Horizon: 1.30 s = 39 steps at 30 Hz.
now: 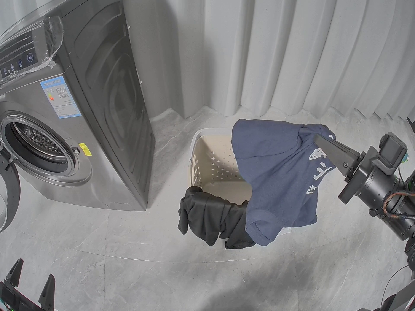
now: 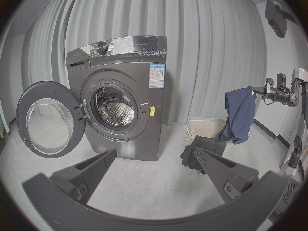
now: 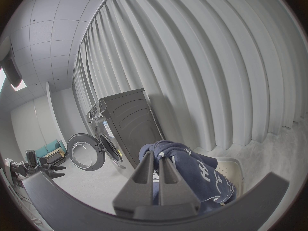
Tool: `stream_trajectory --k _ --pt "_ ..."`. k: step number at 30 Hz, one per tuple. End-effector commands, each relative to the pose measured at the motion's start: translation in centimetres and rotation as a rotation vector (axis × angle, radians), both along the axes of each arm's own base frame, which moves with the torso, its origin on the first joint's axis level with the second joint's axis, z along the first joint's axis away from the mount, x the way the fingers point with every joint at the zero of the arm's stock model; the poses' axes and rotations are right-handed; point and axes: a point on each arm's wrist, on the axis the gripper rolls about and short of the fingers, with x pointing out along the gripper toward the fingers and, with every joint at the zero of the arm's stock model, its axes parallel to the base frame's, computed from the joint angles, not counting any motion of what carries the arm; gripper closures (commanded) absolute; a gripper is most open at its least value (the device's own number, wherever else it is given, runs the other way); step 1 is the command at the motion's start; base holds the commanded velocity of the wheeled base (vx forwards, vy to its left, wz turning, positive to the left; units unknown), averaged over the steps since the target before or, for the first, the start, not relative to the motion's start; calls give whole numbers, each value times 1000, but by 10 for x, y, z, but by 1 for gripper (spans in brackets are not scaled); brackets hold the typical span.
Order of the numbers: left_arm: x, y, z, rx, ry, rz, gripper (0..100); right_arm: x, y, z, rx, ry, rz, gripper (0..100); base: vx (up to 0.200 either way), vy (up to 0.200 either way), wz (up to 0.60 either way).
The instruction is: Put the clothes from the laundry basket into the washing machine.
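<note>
Above the laundry basket, pinches the navy shirt in the pressed jaws of the right gripper — could snag its hem on the rim-draped black garment, with left gripper spread, well away.

blue label on washing machine, print illegible

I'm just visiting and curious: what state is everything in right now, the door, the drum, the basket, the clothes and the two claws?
washing machine door: swung wide open.
drum: looks empty, no clothes visible inside.
laundry basket: upright, inside mostly bare.
blue shirt: held up, hanging over the basket.
black garment: draped over the basket's near rim.
right gripper: shut on the blue shirt.
left gripper: open, empty.
</note>
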Motion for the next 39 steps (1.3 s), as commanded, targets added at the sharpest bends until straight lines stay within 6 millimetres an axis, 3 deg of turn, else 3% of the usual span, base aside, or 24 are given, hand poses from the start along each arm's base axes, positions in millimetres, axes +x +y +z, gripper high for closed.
stream_trajectory --k 1,39 --pt "0 0 -5 1 2 0 0 0 0 0 -1 1 2 100 0 200 0" --pt "0 0 -5 -7 2 2 0 0 2 3 7 -10 16 100 0 200 0"
